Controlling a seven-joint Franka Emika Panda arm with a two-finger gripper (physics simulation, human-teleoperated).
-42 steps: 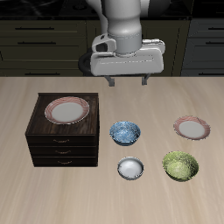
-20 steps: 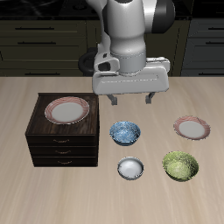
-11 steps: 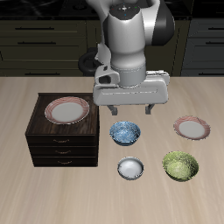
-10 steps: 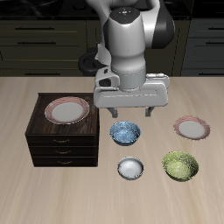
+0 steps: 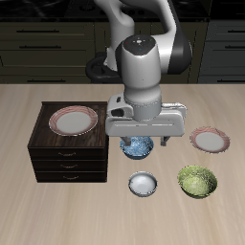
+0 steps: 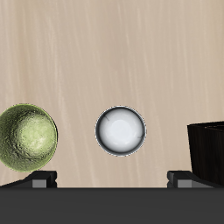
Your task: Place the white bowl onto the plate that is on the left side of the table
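Observation:
The white bowl (image 5: 143, 184) sits upright on the table; the wrist view shows it (image 6: 121, 130) centred between my fingers. My gripper (image 5: 144, 144) hangs open and empty above the table, over the blue bowl and a little behind the white bowl. In the wrist view the gripper (image 6: 112, 178) shows both fingertips (image 6: 39, 179) spread wide. The plate (image 5: 209, 141), pink-rimmed with a pale centre, lies flat on the table, apart from the bowls and not in the wrist view.
A blue patterned bowl (image 5: 137, 148) is partly hidden under my gripper. A green bowl (image 5: 197, 181) stands beside the white bowl (image 6: 26, 137). A dark drawer cabinet (image 5: 69, 145) carries a second pink-rimmed plate (image 5: 74, 121); its corner shows in the wrist view (image 6: 208, 153).
My gripper has moved from the back of the table forward and down, now over the blue bowl. It stays open. The bowls and plates have not moved.

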